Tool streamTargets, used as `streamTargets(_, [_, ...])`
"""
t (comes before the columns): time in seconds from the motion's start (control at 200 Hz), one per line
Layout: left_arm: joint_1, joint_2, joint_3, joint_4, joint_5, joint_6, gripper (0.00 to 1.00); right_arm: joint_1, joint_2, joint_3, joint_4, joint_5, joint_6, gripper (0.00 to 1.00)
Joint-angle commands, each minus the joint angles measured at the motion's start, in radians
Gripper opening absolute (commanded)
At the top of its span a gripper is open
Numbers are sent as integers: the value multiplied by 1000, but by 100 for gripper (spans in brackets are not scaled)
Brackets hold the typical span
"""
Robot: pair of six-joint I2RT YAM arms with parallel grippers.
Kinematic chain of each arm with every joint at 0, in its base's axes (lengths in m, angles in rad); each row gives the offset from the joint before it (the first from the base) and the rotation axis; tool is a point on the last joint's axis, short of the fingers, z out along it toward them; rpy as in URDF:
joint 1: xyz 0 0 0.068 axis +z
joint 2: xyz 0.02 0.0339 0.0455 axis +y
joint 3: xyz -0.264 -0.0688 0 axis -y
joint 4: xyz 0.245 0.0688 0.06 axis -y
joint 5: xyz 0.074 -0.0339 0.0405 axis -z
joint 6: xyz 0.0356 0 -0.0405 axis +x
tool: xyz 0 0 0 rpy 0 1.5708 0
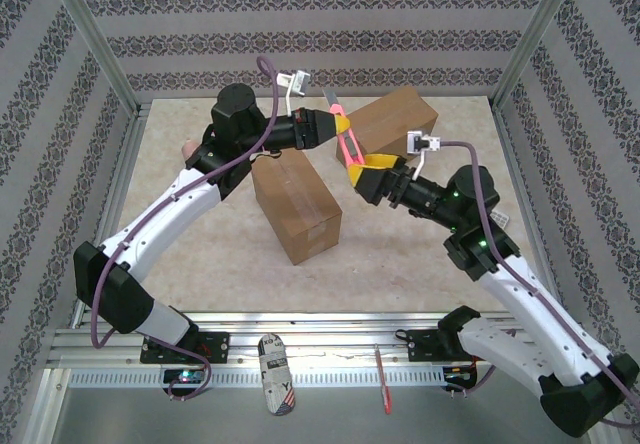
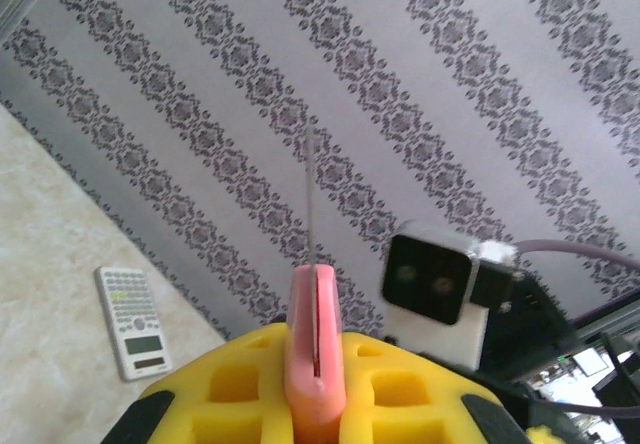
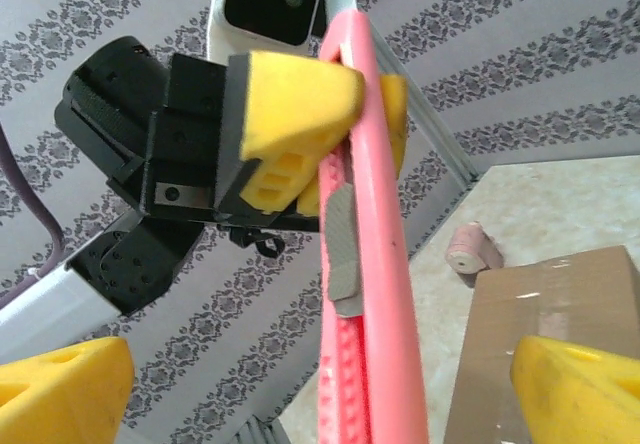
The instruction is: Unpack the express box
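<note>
Two brown taped express boxes stand on the table: one (image 1: pixel 297 204) in the middle, the other (image 1: pixel 400 119) behind it to the right. My left gripper (image 1: pixel 338 124) is shut on a pink utility knife (image 1: pixel 350 147) held in the air between the boxes, with the thin blade (image 2: pixel 310 194) sticking out past its yellow fingers (image 2: pixel 230 384). My right gripper (image 1: pixel 372 166) is at the knife's lower end, open. Its yellow fingertips (image 3: pixel 60 384) stand far apart on either side of the knife handle (image 3: pixel 375 264) and do not touch it. The nearer box (image 3: pixel 540 334) lies below.
A pink roll (image 1: pixel 188 149) lies at the left by the left arm. A calculator (image 2: pixel 133 321) rests on the table near the wall. A printed can (image 1: pixel 277 372) and a red pen (image 1: pixel 383 379) lie on the front rail. Patterned walls close in three sides.
</note>
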Motion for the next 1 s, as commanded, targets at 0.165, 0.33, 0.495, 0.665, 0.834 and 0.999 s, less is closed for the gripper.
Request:
streamTargets(0.165, [9,-93,-63,185,-80,-70,0,-3,96,-54,367,-35,166,86])
streamTargets(0.33, [9,-118,-93,177,-95,-63,0,0,131,-50,443,-31,199,78])
streamTargets(0.495, [9,-122,-104,184,-105,-65,0,5,167,-42,498,-40,233,67])
streamTargets(0.665, [9,-121,-113,210,-115,-76,0,24,204,-26,537,-62,258,61])
streamTargets(0.834, [9,-113,-117,233,-111,-91,0,46,230,-9,548,-62,262,54])
streamTargets(0.999, [9,-117,-132,250,-114,-95,0,48,227,-24,592,-26,271,50])
